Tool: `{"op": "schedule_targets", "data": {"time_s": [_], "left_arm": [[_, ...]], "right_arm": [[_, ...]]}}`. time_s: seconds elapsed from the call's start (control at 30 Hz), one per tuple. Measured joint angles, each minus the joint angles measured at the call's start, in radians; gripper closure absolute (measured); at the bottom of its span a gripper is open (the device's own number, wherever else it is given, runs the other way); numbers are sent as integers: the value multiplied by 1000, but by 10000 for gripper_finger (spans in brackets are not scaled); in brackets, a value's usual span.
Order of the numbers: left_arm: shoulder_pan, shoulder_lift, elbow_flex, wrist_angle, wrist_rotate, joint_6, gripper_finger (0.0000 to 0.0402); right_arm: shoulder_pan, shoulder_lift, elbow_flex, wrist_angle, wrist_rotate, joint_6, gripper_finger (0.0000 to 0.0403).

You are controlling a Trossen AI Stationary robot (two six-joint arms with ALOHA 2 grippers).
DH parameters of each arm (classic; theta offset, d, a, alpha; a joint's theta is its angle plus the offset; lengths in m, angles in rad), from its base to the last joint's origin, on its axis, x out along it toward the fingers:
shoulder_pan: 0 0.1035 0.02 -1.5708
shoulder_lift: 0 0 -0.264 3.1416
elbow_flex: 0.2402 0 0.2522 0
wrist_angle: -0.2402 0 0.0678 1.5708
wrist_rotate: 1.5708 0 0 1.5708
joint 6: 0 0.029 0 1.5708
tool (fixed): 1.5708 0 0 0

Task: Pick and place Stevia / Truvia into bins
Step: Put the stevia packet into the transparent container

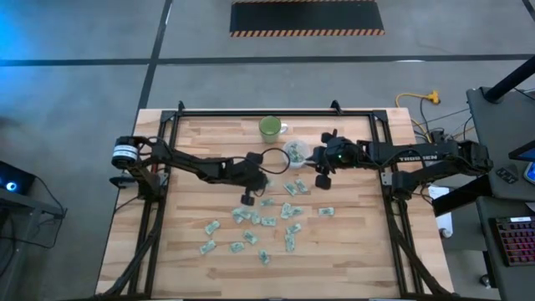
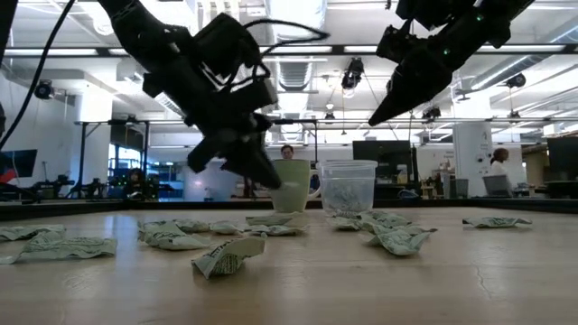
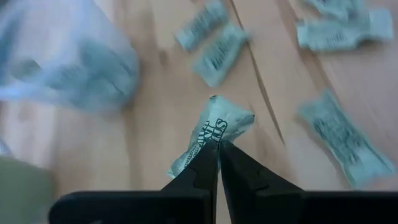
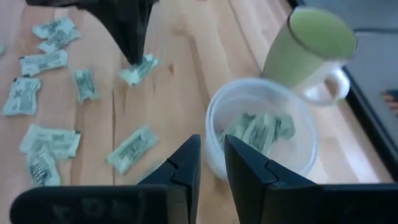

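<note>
Sachets: small flat pale green and white paper sachets (image 1: 251,219) showing dark printed lettering.
Held sachet: crumpled pale green paper sachet (image 3: 214,130) showing black letters on a white patch.
Cup: round clear whitish plastic cup (image 4: 298,152) showing green and white sachets through its wall.
Mug: light green ceramic mug (image 4: 311,46) showing a white handle.
Table: light brown wooden plank table (image 1: 351,251) showing darker seams, edged by a black frame.
Grippers: left gripper (image 3: 217,152) and right gripper (image 4: 211,158) appearing black.
Floor: grey floor carrying a black mat (image 1: 307,17) with an orange-striped edge.
</note>
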Motion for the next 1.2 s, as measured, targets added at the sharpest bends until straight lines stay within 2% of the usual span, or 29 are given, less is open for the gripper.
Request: {"op": "schedule_targets", "data": {"time_s": [0.3,0.53,0.8,0.93,1.07,1.2], "left_arm": [[11,0,67,174,-84,144,401],[89,26,143,259,-90,180,401],[176,170,271,267,10,171,402],[184,242,333,262,-9,171,402],[183,263,350,259,-77,171,401],[184,263,346,238,-77,170,378]], "right_arm": [[14,0,0,-120,0,128,344],[37,0,0,-206,-3,208,341],[58,0,0,-292,-8,290,343],[77,0,0,-299,-8,292,341],[96,0,-1,-299,-8,308,345],[104,0,-1,-299,-9,310,346]]}}
